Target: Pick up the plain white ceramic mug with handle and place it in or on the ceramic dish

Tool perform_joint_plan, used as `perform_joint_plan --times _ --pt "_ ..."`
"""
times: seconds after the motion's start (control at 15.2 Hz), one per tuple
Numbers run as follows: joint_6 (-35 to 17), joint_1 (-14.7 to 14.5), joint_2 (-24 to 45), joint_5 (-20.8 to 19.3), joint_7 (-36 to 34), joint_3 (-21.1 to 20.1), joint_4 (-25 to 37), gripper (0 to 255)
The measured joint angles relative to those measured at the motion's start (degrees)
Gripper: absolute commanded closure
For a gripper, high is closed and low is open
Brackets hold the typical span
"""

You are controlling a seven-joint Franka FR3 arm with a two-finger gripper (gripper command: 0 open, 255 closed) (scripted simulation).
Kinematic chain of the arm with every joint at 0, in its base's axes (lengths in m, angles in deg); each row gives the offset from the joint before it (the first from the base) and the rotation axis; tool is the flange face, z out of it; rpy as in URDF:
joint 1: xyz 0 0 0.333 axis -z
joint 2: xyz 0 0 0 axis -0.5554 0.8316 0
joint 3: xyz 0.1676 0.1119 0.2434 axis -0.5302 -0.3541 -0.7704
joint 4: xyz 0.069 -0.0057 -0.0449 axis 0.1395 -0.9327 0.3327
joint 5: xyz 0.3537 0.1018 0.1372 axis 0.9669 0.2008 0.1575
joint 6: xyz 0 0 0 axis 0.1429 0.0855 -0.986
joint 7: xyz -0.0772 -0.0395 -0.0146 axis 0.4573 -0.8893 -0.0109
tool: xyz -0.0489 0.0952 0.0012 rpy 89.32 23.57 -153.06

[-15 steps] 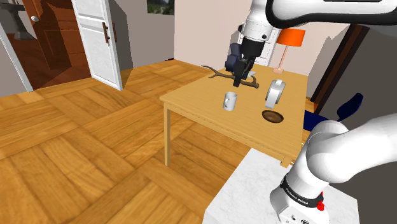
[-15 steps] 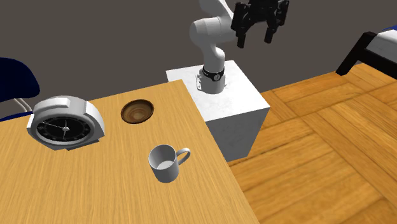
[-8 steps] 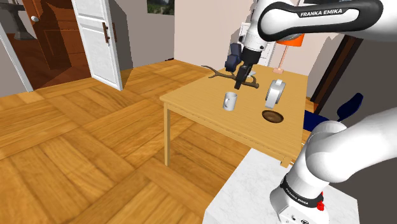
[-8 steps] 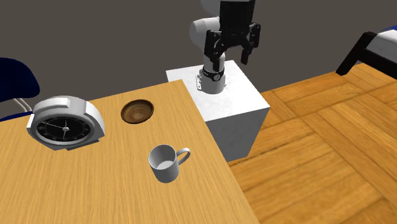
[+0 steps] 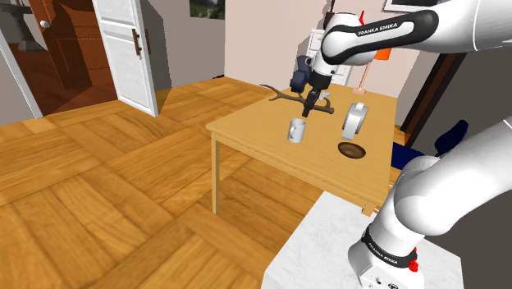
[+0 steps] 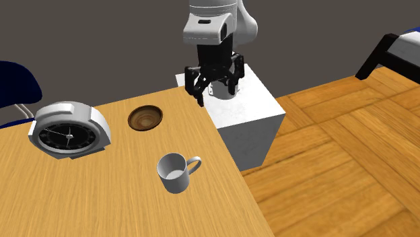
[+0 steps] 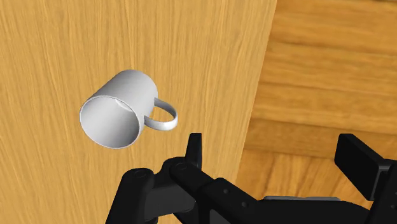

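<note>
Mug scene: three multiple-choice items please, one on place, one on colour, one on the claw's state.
1. Where is the mug relative to the dish?
A) inside it
B) on the table, apart from it
C) on the floor below it

2. What colour is the mug?
A) white
B) blue
C) red

3. How is the claw?
A) shut on the mug
B) shut on nothing
C) open, in the air, clear of the mug

Answers:
1. B: it stands upright on the wood and the dish is empty.
2. A: it is white all over.
3. C: in the wrist view the fingers stand apart with nothing between them.
</note>
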Motion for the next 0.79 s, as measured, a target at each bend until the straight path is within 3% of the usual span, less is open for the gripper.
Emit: perform_joint_plan --times 0.33,0.79 --pt "-5.73 -0.83 9.24 3.62 9.72 6.63 3.30 0" --pt "-7.87 -0.89 26.76 16.15 26.47 13.57 15.06 0"
